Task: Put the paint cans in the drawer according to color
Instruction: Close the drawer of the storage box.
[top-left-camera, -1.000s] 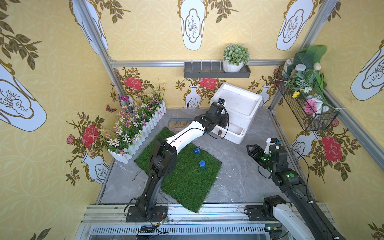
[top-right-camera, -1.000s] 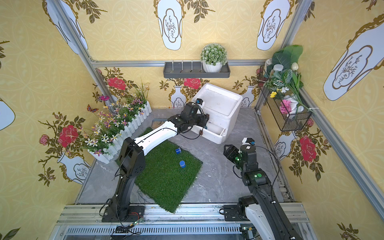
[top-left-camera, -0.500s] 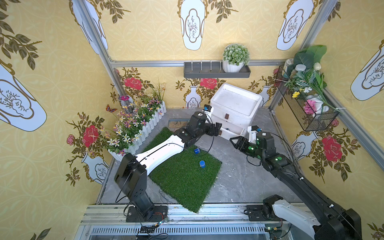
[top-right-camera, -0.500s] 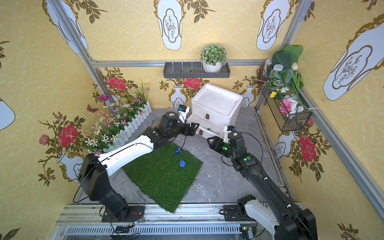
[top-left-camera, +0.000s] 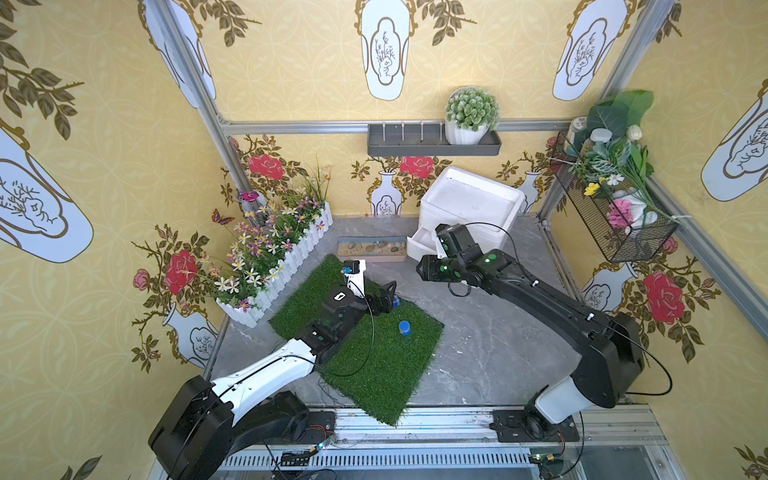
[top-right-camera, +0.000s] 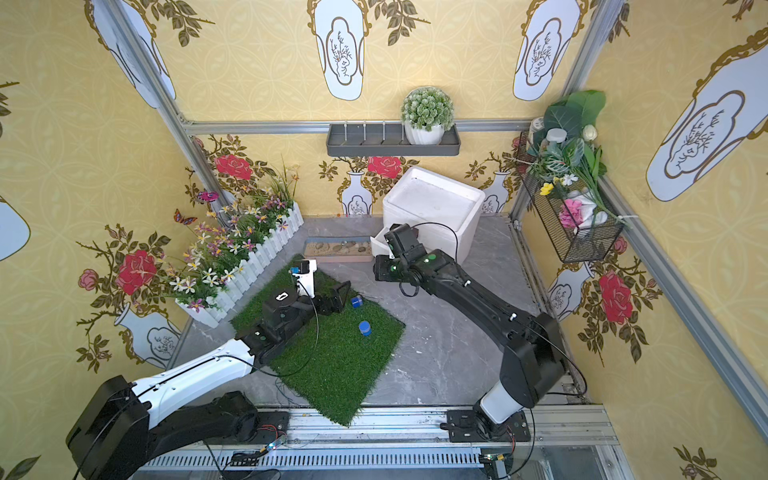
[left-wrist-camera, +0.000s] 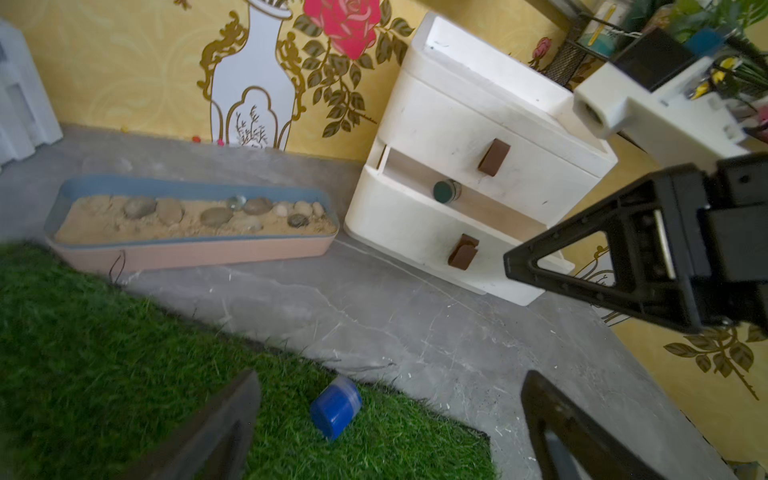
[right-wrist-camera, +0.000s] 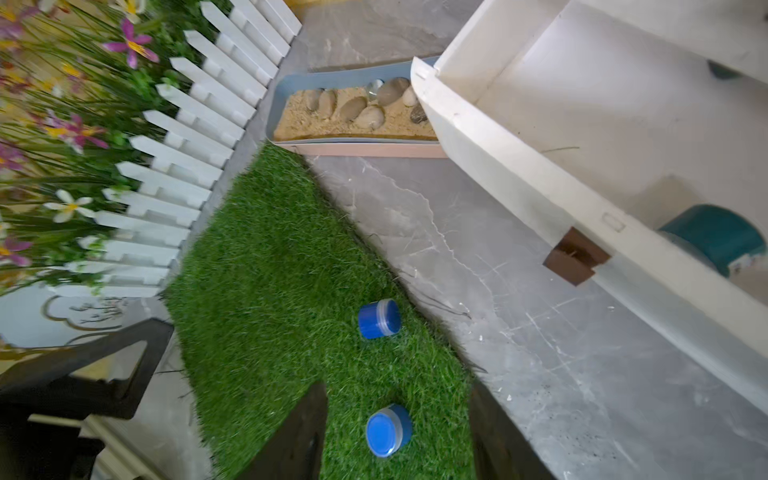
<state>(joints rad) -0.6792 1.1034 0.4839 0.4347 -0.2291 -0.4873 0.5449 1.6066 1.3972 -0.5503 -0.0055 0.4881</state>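
room: yellow wallpaper printed with white vases and red roses, metal posts at the corners.
surface (top-left-camera: 478, 353): grey, smooth, marble-look with thin pale veins.
grass mat (top-left-camera: 374, 365): one, square, shaggy green, laid at a slant on the surface.
blue cans: two short plastic cylinders, both on the grass mat. upright blue can (top-left-camera: 404, 328) stands near the mat's middle. tipped blue can (left-wrist-camera: 336, 407) lies on its side at the mat's edge.
chest (top-left-camera: 473, 199): one, white, foam-like, boxy with rounded corners, scuffed, against the back wall. two small brown handles (left-wrist-camera: 493, 157) show in the left wrist view.
open drawer (left-wrist-camera: 415, 216): one, pulled out, the lower of the two with handles showing.
teal can (right-wrist-camera: 715, 237): one, inside the open drawer by its front wall. a teal sliver (right-wrist-camera: 723, 68) deeper in shows too little to name.
tray (top-left-camera: 372, 249): one, long and shallow, filled with sand and several smooth pebbles, just beside the chest.
fence planter (top-left-camera: 291, 257): one, white pickets, full of flowers.
shelf (top-left-camera: 432, 145): one, grey, carrying one potted plant (top-left-camera: 471, 110).
wire basket (top-left-camera: 615, 216): one, black mesh, holding flowers.
left tool (left-wrist-camera: 390, 374): fingers wide apart, gripping nothing, high over the mat with the tipped blue can just ahead.
right tool (right-wrist-camera: 399, 384): fingers apart, nothing clamped, near the open drawer's front.
in the way: right arm (top-left-camera: 540, 299) hides the chest's front in both top views.
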